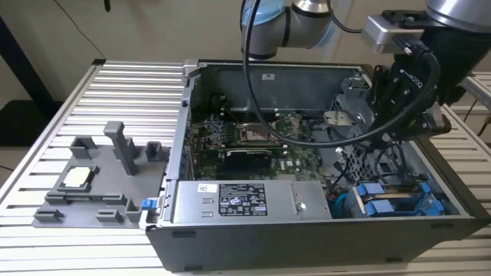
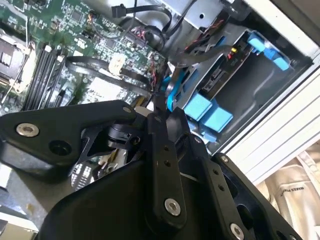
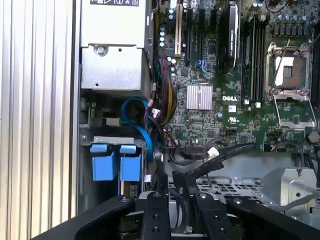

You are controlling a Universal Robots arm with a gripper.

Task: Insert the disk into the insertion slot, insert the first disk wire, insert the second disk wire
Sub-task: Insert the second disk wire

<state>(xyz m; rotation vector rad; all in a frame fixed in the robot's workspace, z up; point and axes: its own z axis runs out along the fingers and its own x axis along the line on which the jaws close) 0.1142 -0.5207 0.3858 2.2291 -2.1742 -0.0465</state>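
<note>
The exterior view takes in the whole open grey computer case (image 1: 230, 241) on a ribbed aluminium table (image 1: 115, 86). The arm enters from that view's upper right, and its black gripper (image 1: 399, 135) points down into the case over the grey perforated sheet-metal drive cage (image 1: 349, 158). Both wrist views look closer: two bright blue plastic carrier tabs (image 3: 104, 165) (image 2: 207, 112) sit side by side in the cage. The disk's silver body is hidden, so I cannot tell which carrier holds it. In the first wrist view a black cable (image 3: 225, 152) lies just ahead of the gripper (image 3: 172, 192). The gripper is slightly parted; whether it is grasping anything cannot be told.
</note>
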